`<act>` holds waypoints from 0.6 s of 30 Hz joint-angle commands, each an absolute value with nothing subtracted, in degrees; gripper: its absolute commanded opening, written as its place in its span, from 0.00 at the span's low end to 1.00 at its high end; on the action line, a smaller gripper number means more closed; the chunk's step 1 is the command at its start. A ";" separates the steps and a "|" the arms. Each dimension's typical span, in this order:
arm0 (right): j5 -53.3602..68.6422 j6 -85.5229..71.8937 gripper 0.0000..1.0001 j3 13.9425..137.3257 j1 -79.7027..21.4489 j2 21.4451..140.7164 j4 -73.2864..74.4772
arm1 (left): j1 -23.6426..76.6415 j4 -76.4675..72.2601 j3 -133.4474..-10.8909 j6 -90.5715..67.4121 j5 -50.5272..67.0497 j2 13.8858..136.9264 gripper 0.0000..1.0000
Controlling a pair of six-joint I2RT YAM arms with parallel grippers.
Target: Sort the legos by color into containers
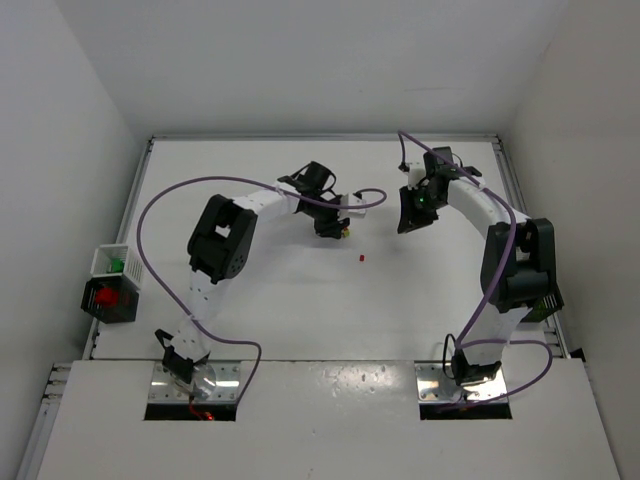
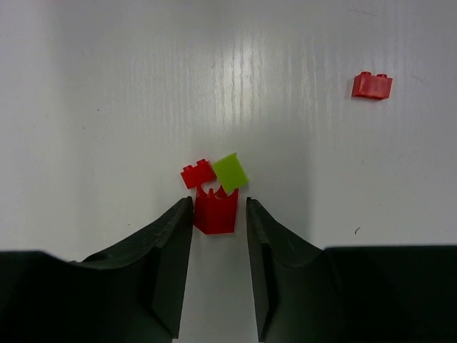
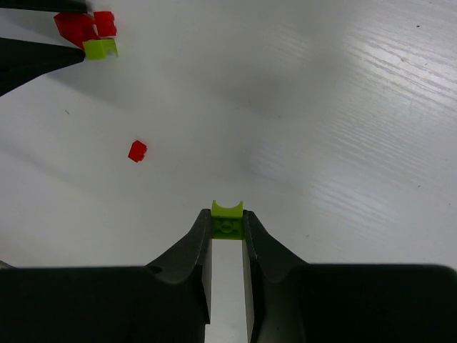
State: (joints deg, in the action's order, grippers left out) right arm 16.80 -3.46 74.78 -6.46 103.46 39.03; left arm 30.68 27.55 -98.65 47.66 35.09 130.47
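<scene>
My left gripper (image 2: pixel 219 204) straddles a red lego (image 2: pixel 216 212). Its left finger (image 2: pixel 171 243) is against the brick, and a thin gap separates the brick from the other finger. Just beyond lie a smaller red lego (image 2: pixel 198 174) and a lime lego (image 2: pixel 230 171), touching that brick. A lone red lego (image 2: pixel 372 86) (image 1: pixel 361 258) (image 3: pixel 137 151) lies apart on the table. My right gripper (image 3: pixel 227 218) (image 1: pixel 412 215) is shut on a lime lego (image 3: pixel 227 213), held above the table. A white container (image 1: pixel 113 262) at the far left holds a green lego (image 1: pixel 116 265).
A dark box with something red on top (image 1: pixel 110 297) sits just in front of the white container. White walls enclose the table on three sides. Purple cables loop off both arms. The left arm (image 1: pixel 220 240) reaches toward the middle of the table, close to the right gripper.
</scene>
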 commanded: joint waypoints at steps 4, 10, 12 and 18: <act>17.93 -3.43 0.04 75.41 -6.33 103.45 37.88 | 31.55 26.63 -101.51 47.72 34.80 131.92 0.35; 17.93 -3.43 0.04 74.89 -6.33 102.83 37.88 | 31.55 26.10 -98.45 45.71 34.80 128.51 0.25; 17.93 -3.43 0.04 74.88 -6.33 102.22 37.36 | 31.55 25.40 -95.63 42.90 34.80 124.92 0.24; 19.07 -3.43 0.04 73.13 -6.86 99.32 37.35 | 26.99 25.40 -86.59 28.32 32.88 112.08 0.20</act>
State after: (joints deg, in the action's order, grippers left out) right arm 17.39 -3.46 73.73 -6.52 103.04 38.76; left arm 29.89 26.33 -89.45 37.41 32.97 122.10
